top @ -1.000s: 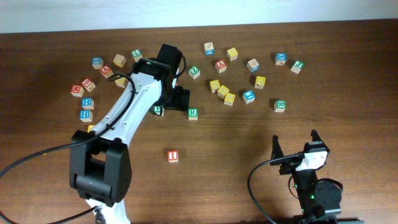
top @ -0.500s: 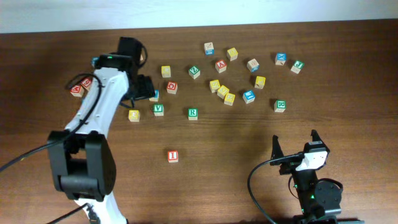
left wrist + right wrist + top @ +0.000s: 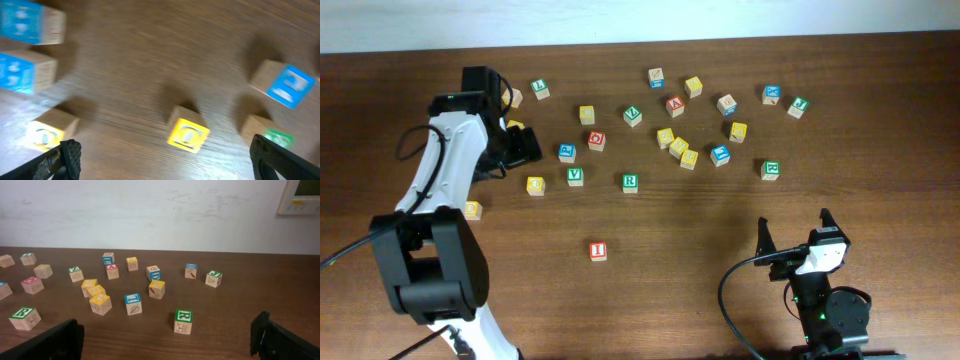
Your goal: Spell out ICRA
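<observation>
Three task cubes sit unmoved: red I (image 3: 598, 251) alone nearest the arms, green R (image 3: 630, 182) just beyond it, red A (image 3: 675, 106) farther back. The left pincer (image 3: 523, 147), spread and empty, has swung leftward away from R. The right pincer (image 3: 794, 225) stays spread, parked.

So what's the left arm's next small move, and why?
Probably carry the open left claw away from the yellow cube below, toward the back of the table. The red I cube lies alone, so C seems next, though blur hides the cubes' letters.
</observation>
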Robot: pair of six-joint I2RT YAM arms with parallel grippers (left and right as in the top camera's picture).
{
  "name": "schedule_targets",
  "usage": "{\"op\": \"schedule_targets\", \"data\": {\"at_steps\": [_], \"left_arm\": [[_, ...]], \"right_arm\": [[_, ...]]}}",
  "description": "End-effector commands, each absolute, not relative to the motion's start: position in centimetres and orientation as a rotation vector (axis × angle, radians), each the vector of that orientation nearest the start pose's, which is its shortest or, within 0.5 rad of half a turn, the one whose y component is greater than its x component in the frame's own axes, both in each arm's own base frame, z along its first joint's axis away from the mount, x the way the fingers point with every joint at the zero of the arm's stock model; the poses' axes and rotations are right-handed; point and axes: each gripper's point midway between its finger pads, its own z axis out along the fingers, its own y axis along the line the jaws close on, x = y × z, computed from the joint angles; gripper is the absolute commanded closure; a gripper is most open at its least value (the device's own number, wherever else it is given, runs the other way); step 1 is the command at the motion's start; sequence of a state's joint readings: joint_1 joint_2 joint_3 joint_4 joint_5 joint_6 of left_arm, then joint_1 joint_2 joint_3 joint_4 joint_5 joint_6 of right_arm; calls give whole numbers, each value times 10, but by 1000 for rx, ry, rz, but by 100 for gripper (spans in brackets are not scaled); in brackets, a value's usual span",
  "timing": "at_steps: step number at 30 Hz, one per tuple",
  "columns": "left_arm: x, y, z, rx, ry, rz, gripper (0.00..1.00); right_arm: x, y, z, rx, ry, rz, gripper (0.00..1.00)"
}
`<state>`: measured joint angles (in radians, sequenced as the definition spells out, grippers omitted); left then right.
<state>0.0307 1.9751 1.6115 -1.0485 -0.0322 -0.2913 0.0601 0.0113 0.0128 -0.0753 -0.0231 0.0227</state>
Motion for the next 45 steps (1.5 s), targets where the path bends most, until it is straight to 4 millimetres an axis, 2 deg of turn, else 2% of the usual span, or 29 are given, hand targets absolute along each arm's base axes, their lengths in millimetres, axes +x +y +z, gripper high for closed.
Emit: {"op": "schedule_targets", "data": {"at_steps": [1,5,10,13,15,17,21,25,28,30,33,36,38,42,45], "left_arm": [[434,-13,92,-301,2898,-173,0],[469,-26,124,-249,2756,-258,2],[502,-48,190,-132,2590,-263,2],[508,-63,242,-43,2505,-263,3],[506,-65,266,-22,2472,-200,5],[500,-67,271,-4,2486,-143,5],[496,-69,262,2,2521,-135,1],[510,-80,259,18,2487,-178,1],[524,-94,244,48,2484,-185,1],[534,-105,229,69,2485,-189,1],[549,-104,206,56,2489,-87,1],[564,-111,172,64,2508,-51,0],[572,-115,148,70,2530,-48,6],[574,-116,99,-17,2613,-54,12],[571,-120,76,-41,2655,-53,14]], "right_arm": [[245,19,156,-46,1649,79,2],[245,19,156,-46,1650,79,2],[245,19,156,-46,1649,79,2],[245,19,156,-46,1649,79,2],[245,19,156,-46,1649,79,2],[245,19,156,-46,1649,79,2],[245,19,156,-46,1649,79,2],[245,19,156,-46,1649,79,2],[245,19,156,-46,1649,79,2],[245,19,156,-46,1650,79,1],[245,19,156,-46,1650,79,2],[245,19,156,-46,1650,79,2],[245,19,156,-46,1649,79,2],[245,19,156,-46,1649,79,2],[245,19,156,-46,1649,79,2]]}}
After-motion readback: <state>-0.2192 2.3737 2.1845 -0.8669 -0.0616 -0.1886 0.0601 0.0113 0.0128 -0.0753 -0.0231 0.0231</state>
